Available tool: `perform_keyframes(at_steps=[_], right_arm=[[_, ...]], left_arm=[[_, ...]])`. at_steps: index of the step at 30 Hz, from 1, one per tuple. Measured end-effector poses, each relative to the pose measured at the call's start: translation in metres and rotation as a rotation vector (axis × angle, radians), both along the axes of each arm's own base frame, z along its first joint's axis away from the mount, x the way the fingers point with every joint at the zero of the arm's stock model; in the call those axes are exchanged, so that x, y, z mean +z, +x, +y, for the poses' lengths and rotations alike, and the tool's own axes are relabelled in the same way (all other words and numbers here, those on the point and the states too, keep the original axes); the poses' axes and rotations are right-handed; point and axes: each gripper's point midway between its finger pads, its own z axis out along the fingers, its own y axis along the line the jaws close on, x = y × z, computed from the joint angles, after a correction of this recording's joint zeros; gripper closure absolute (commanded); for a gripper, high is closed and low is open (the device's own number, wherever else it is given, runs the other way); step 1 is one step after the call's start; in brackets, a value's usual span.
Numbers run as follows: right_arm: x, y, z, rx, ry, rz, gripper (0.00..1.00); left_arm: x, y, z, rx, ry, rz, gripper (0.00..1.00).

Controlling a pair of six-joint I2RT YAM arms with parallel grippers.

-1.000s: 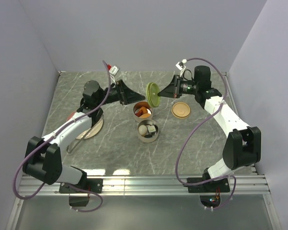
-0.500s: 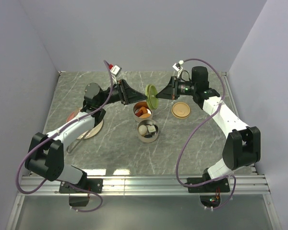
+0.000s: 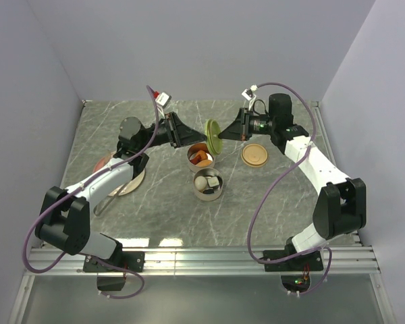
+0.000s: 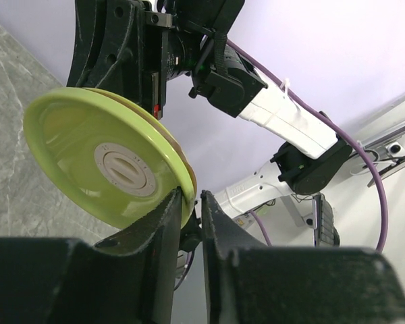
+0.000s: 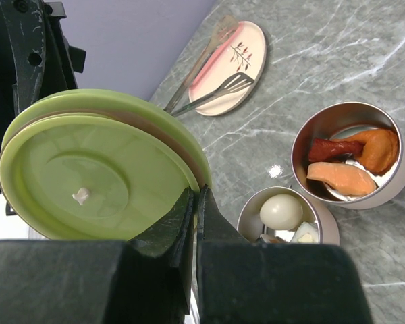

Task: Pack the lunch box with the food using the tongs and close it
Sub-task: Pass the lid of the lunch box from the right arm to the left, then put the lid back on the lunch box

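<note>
Right end effector (image 5: 194, 202) clamps green lid (image 3: 213, 134) on edge above the counter (image 3: 155, 202), near two open filled tins (image 3: 208, 183) | left end effector (image 4: 192, 206) narrow at lid's rim, grip unclear | tongs (image 5: 233, 82) on plate (image 5: 246, 47)

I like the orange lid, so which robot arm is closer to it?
Right. The right arm passes right by the orange lid, its jaws shut on the green lid; the left arm is over beyond the tins, farther off.
</note>
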Motion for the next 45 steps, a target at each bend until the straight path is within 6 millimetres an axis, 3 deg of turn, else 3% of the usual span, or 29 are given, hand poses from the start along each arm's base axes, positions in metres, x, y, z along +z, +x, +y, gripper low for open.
perform_keyframes(at_steps=[2, 6, 9, 13, 14, 16, 20, 26, 32, 34, 39, 45], right_arm=[[0.0, -0.001, 0.001, 0.003, -0.001, -0.002, 1.0], [0.0, -0.001, 0.002, 0.005, -0.002, -0.005, 1.0], [-0.001, 0.0, 0.002, -0.001, -0.007, -0.011, 0.98], [-0.003, 0.001, 0.001, -0.007, -0.015, -0.009, 0.77], [-0.003, 0.001, 0.001, -0.009, -0.018, -0.009, 0.66], [-0.005, 0.001, 0.0, -0.016, -0.025, 0.001, 0.6], [-0.004, 0.001, 0.0, -0.018, -0.028, 0.001, 0.58], [-0.006, 0.004, -0.002, -0.034, -0.041, 0.013, 0.38], [-0.012, 0.017, -0.02, -0.107, -0.072, 0.033, 0.16], [-0.015, 0.024, -0.033, -0.146, -0.083, 0.04, 0.14], [-0.023, 0.04, -0.07, -0.25, -0.104, 0.073, 0.12], [-0.029, 0.048, -0.101, -0.322, -0.119, 0.104, 0.1]], left_arm=[[-0.001, 0.0, 0.0, 0.0, 0.001, 0.003, 0.81], [-0.001, 0.0, 0.0, 0.0, 0.004, 0.009, 0.98], [-0.003, 0.0, 0.0, -0.001, 0.007, 0.017, 1.0], [-0.005, 0.001, 0.0, 0.001, 0.016, 0.023, 1.0], [-0.007, 0.001, -0.001, 0.002, 0.022, 0.025, 1.0], [-0.012, 0.003, -0.001, 0.007, 0.039, 0.025, 1.0], [-0.026, 0.006, -0.001, 0.017, 0.09, 0.031, 1.0], [-0.037, 0.014, -0.001, 0.041, 0.171, 0.007, 1.0], [-0.03, 0.049, -0.003, 0.113, 0.323, -0.128, 1.0], [-0.035, 0.065, -0.004, 0.139, 0.399, -0.16, 1.0], [-0.074, 0.098, -0.008, 0.185, 0.656, -0.206, 1.0], [-0.138, 0.099, -0.016, 0.145, 0.994, -0.248, 1.0]])
